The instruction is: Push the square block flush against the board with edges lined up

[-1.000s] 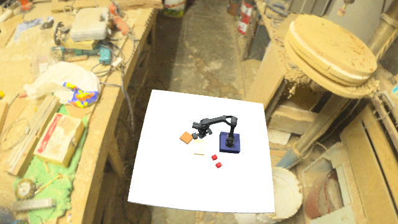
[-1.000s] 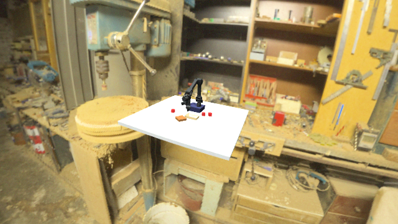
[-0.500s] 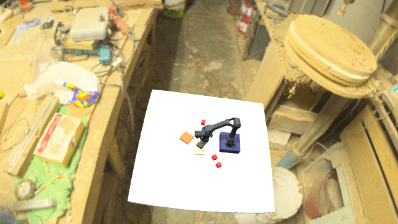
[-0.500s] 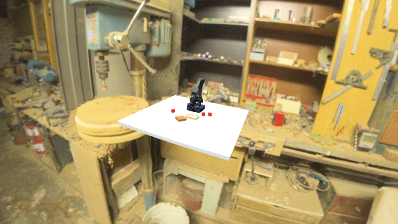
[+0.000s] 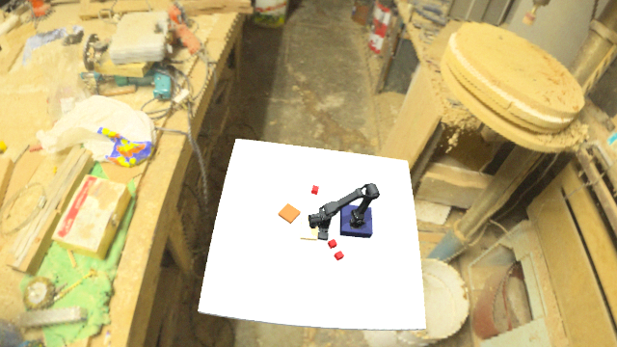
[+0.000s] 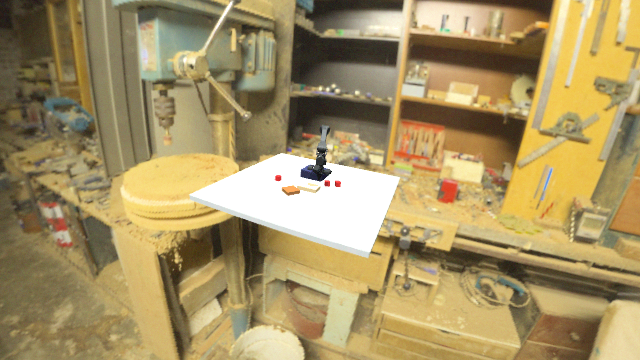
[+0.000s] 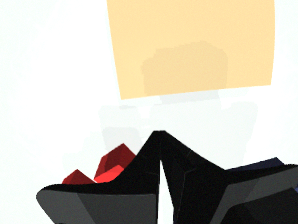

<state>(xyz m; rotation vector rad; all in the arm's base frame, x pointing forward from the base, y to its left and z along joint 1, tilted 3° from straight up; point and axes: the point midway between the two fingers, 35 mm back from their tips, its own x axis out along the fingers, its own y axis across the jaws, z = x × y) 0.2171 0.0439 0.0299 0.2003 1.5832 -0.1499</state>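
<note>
On the white desk (image 5: 270, 289), the arm reaches out from its blue base (image 5: 367, 233) toward nine o'clock in the top view. The claw (image 5: 322, 234) is pinched fully shut with nothing in it, hanging low just beside the pale board (image 5: 308, 234). The orange square block (image 5: 289, 213) lies at about ten o'clock from the board, near it but apart. Three small red cubes (image 5: 338, 255) sit scattered around.

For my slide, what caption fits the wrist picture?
Shut gripper points at the pale board lying just ahead on the white table.
</note>
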